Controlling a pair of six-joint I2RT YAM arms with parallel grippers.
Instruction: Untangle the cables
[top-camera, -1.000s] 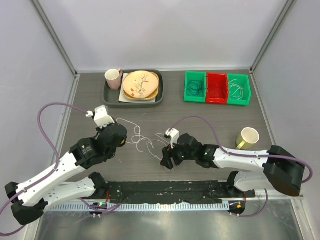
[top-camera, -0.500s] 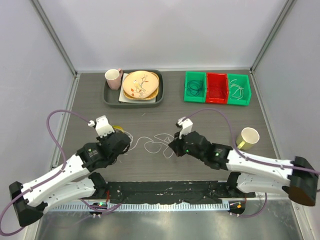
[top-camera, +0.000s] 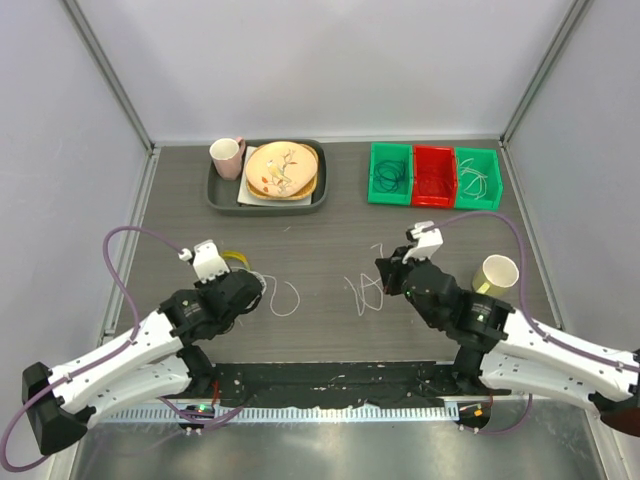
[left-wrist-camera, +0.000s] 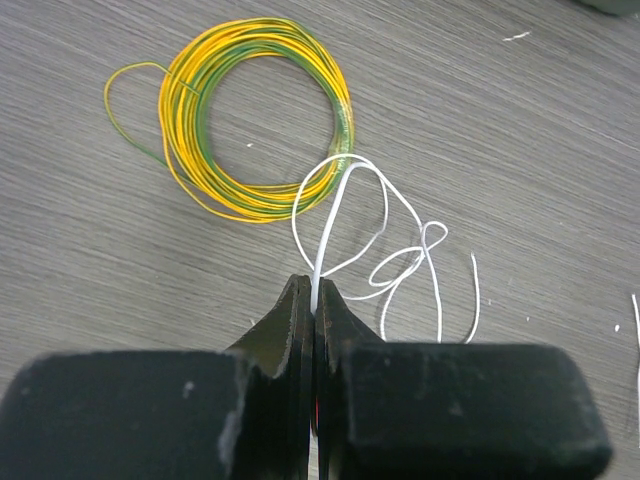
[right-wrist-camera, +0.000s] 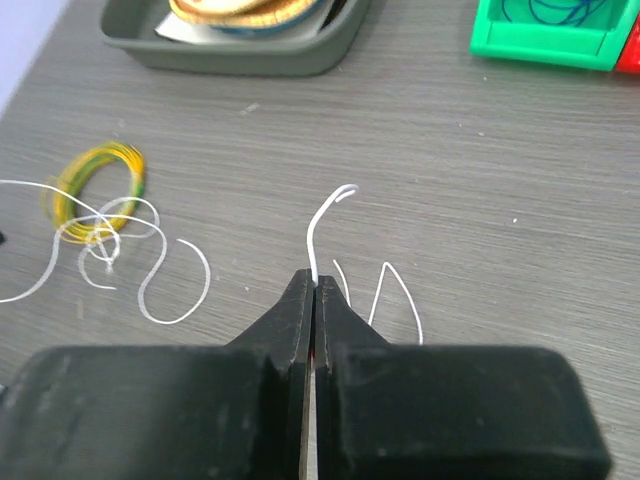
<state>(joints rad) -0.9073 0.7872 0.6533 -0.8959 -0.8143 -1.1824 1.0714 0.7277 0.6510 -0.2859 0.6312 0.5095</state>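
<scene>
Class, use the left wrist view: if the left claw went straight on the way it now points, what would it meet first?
The loop of the white cable held in the left claw, lying just ahead; beyond it, the right edge of the yellow-green wire ring. Depth is unclear, though.

We've got two matching arms here. The left arm (top-camera: 110, 357) and the right arm (top-camera: 560, 352) are both smooth white shells joined by chunky black joint housings. A purple hose (top-camera: 140, 229) loops off each one to a small white camera block (top-camera: 207, 258) at the wrist. Up close, the left gripper (left-wrist-camera: 315, 290) and the right gripper (right-wrist-camera: 313, 280) look alike. Each has a matte black, blocky body with rounded corners, narrowing to two slim wedge fingers with a fleck of red between them.
</scene>
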